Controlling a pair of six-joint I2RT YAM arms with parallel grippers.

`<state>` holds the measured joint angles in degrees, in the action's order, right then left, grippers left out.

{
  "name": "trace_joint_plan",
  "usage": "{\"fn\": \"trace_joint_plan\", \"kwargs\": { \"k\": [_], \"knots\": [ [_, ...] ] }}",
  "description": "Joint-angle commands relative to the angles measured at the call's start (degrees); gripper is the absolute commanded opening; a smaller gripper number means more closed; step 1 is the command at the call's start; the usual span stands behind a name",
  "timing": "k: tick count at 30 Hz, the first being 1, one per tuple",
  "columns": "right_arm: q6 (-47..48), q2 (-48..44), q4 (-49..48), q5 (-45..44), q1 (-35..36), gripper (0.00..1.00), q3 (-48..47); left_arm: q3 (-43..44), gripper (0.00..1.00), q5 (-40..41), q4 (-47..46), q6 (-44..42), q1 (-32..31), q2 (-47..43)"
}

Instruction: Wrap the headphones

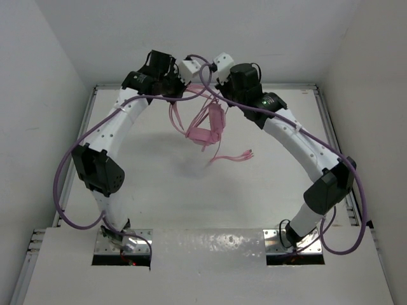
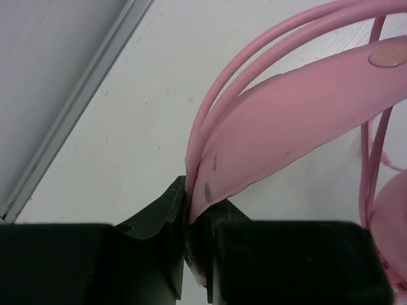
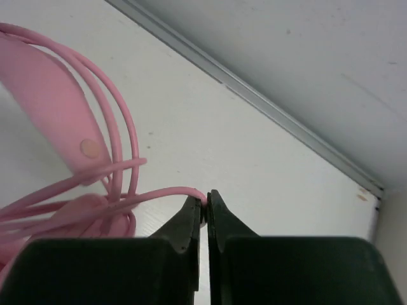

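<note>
The headphones (image 1: 206,130) hang in the air over the far middle of the table (image 1: 191,203), slung between the two grippers, with a faint shadow on the white surface below them. In the top view the pink headband and earcups droop as a loose bundle. The thin pink cable (image 1: 226,155) trails out to the lower right and ends in plugs (image 1: 247,152). Whether the plugs touch the table cannot be told.

Left wrist view: the left gripper (image 2: 187,213) is closed tight on the end of the flat headband (image 2: 305,114), jaws nearly together. Two cable strands (image 2: 254,57) rise out of the same pinch and arc alongside the band. Part of an earcup (image 2: 391,216) shows at the right edge.

Right wrist view: the right gripper (image 3: 205,206) is clamped on a single run of the cable (image 3: 165,192), with only a hairline gap between the jaws. The cable leads left into several loops lying against the headband (image 3: 51,108). The pink mass at lower left is too blurred to identify.

Surroundings: a metal rail (image 3: 254,95) borders the far edge of the table, with a plain wall (image 3: 305,51) behind it. Thick purple cables (image 1: 63,178) run along both arms.
</note>
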<state>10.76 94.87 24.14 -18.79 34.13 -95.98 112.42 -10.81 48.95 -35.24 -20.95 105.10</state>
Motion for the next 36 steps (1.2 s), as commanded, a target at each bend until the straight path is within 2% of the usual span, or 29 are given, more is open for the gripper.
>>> {"fn": "trace_joint_plan", "kwargs": {
  "k": [1, 2, 4, 5, 6, 7, 8, 10, 15, 19, 24, 27, 31, 33, 36],
  "knots": [
    [-7.8, 1.5, -4.5, 6.4, -4.3, 0.0, -1.2, 7.8, 0.0, -6.0, 2.9, 7.6, 0.5, -3.8],
    [-9.1, 1.5, -5.8, 7.0, -4.9, 0.0, 1.5, 8.9, 0.0, -7.8, 3.6, 8.7, 0.8, -3.9],
    [-14.5, 0.1, -8.6, 9.2, -7.0, 0.09, 5.0, 11.0, 0.0, -9.8, 5.6, 11.1, 1.0, -3.8],
    [-16.2, -0.6, -13.3, 13.0, -7.7, 0.3, 9.8, 13.2, 0.0, -11.9, 6.4, 11.6, 1.2, -3.7],
    [-17.6, -1.4, -16.5, 15.9, -8.7, 0.41, 12.4, 14.6, 0.0, -12.9, 7.1, 12.3, 1.3, -3.5],
    [-18.4, -2.8, -22.3, 18.7, -8.9, 0.48, 15.0, 16.7, 0.0, -14.0, 8.0, 14.1, 1.6, -3.4],
    [-18.3, -3.3, -24.1, 25.0, -8.9, 0.58, 19.0, 17.6, 0.0, -15.7, 8.4, 15.1, 1.8, -3.3],
    [-21.0, -3.5, -28.3, 30.9, -8.9, 0.64, 22.3, 19.5, 0.0, -17.5, 9.0, 18.7, 2.1, -3.1],
    [-25.8, -4.6, -34.3, 38.6, -8.9, 0.7, 30.9, 23.5, 0.0, -18.2, 9.3, 25.1, 2.1, -3.1],
    [-31.9, -5.2, -47.7, 37.5, -8.8, 0.71, 40.3, 26.4, 0.0, -18.5, 8.4, 26.7, 2.3, -2.7],
    [-35.3, -2.8, -58.5, 34.4, -8.0, 0.71, 48.0, 27.4, 0.0, -18.6, 6.3, 28.4, 2.6, -2.1],
    [-31.3, -0.8, -58.9, 31.5, -6.5, 0.73, 49.2, 27.4, 0.0, -20.0, 5.1, 29.2, 2.6, -1.9],
    [-25.7, 1.9, -56.5, 21.1, -5.1, 0.75, 46.9, 27.9, 0.0, -19.9, 4.2, 29.4, 2.7, -1.9],
    [-22.2, 3.5, -55.5, 19.8, -4.5, 0.74, 46.1, 28.3, 0.0, -20.1, 3.8, 29.7, 2.7, -2.0],
    [-19.6, 4.9, -53.3, 20.5, -3.6, 0.67, 44.9, 29.3, 0.0, -20.2, 3.0, 30.4, 2.8, -1.9]
  ]
}}
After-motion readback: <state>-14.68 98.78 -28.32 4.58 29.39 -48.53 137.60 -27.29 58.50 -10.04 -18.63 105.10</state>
